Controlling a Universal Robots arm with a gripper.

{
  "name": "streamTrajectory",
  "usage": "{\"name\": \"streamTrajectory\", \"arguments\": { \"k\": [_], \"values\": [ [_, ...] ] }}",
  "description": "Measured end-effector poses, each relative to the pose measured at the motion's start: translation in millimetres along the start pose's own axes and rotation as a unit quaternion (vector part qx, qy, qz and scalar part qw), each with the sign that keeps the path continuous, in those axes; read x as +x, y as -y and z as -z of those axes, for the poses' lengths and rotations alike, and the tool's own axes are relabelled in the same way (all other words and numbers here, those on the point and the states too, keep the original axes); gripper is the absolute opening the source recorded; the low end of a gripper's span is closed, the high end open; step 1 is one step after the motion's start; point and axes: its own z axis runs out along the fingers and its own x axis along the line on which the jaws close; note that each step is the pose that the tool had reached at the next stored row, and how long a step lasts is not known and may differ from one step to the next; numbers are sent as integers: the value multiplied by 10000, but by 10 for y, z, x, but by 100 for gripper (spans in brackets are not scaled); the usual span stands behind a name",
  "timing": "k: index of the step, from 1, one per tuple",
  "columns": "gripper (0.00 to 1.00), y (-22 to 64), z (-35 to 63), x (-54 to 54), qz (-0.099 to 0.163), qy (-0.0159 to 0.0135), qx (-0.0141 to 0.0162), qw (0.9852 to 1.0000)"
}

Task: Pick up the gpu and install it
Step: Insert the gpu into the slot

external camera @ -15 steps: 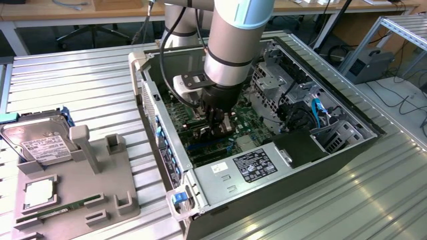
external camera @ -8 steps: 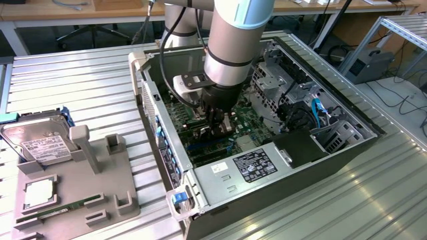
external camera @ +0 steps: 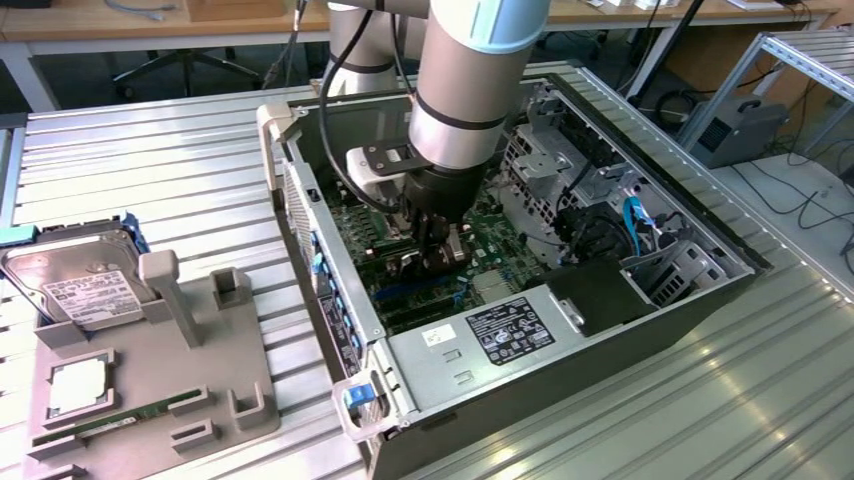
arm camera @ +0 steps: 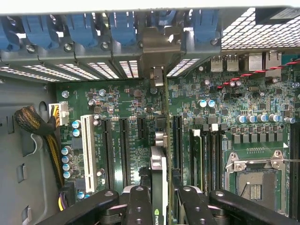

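Over motherboard point(arm camera: 126, 101) | gripper point(arm camera: 159, 193) clamped on gpu point(arm camera: 158, 160) | blue latches point(arm camera: 84, 26) just beyond

You have a ribbed metal surface point(external camera: 160, 170) — beyond it a wooden desk point(external camera: 80, 25) and chair base point(external camera: 187, 65), beside it cables point(external camera: 785, 190) on the floor point(external camera: 817, 240).

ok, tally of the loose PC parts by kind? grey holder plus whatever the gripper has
Boxy silver hard drive with white label, in the grey holder: 1
Square silver-topped chip, in the holder: 1
Narrow green memory stick, in the holder: 1
Thin black gpu card, clamped in the gripper over the green motherboard: 1
Total: 4
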Motion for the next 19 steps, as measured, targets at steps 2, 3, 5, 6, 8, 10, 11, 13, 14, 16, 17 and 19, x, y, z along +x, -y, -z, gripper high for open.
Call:
{"name": "streamTrajectory", "arguments": {
  "k": [2, 3, 5, 6, 8, 10, 11, 13, 14, 16, 17, 19],
  "values": [
    [27, 0, 0, 0, 0, 0, 0, 10000],
    [27, 0, 0, 0, 0, 0, 0, 10000],
    [27, 0, 0, 0, 0, 0, 0, 10000],
    [27, 0, 0, 0, 0, 0, 0, 10000],
    [27, 0, 0, 0, 0, 0, 0, 10000],
    [27, 0, 0, 0, 0, 0, 0, 10000],
    [27, 0, -1, 0, 0, 0, 0, 10000],
    [27, 0, -11, 0, 0, -1, 0, 10000],
    [27, 0, -21, 1, 0, -9, -2, 10000],
    [27, 0, -39, 2, -3, -11, -1, 10000],
    [27, 0, -41, 2, -4, -10, 0, 10000],
    [27, 0, -45, 1, -4, -4, 2, 10000]
  ]
}}
